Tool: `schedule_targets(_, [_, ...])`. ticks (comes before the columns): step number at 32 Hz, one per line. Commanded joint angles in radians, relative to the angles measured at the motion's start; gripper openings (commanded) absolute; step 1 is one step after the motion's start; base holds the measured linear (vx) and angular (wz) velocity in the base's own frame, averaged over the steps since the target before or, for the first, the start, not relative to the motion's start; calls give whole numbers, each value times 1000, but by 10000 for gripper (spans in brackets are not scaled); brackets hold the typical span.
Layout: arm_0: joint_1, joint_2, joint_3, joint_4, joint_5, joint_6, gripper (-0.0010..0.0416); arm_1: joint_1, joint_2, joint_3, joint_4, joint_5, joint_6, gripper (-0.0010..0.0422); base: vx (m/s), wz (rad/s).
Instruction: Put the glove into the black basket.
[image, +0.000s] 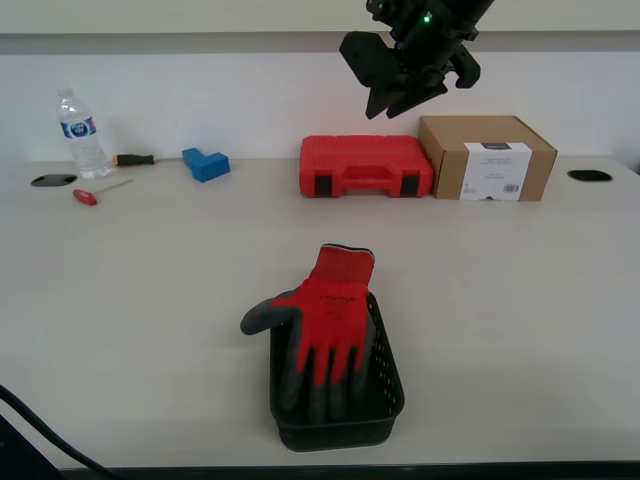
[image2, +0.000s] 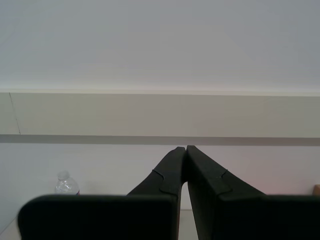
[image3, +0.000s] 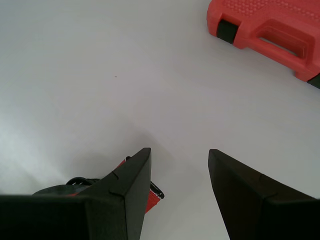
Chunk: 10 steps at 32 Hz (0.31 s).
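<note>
Scene: the glove (image: 328, 335) lies fingers-down in the black basket (image: 388, 395) near the front edge of the table (image: 150, 290), its red cuff propped over the basket's far rim and its grey thumb hanging over the rim toward the exterior view's left
Task standing: the glove looks mostly in, though cuff and thumb sit above the rim, so I judge the job nearly done, not tidy
My first gripper (image3: 179, 160): raised high above the table, jaws parted to a moderate gap and holding nothing; the glove's cuff shows just past one jaw
My second gripper (image2: 186, 149): jaws pressed together, empty, facing the wall; the bottle (image2: 66, 184) peeks in low
How the glove handles: likely light, soft and floppy; the coated palm should grip well, the knit cuff will fold under a push
Where to take hold: the raised cuff is the free, reachable part; pinch there, or press it down
Background: red tool case (image: 366, 166), cardboard box (image: 487, 157), blue block (image: 206, 163)
</note>
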Motion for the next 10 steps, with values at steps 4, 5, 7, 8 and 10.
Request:
schedule_targets(4, [1,0,0,2,1,-2,157,0,0,0,4,0,0,0,0,0])
schedule_targets(5, [1,0,0,2,1,-2,157,0,0,0,4,0,0,0,0,0])
schedule_targets(7, [1,0,0,2,1,-2,158,0,0,0,4,0,0,0,0,0])
schedule_targets(8, [1,0,0,2,1,-2,157,0,0,0,4,0,0,0,0,0])
schedule_targets(10, [1,0,0,2,1,-2,159,0,0,0,4,0,0,0,0,0])
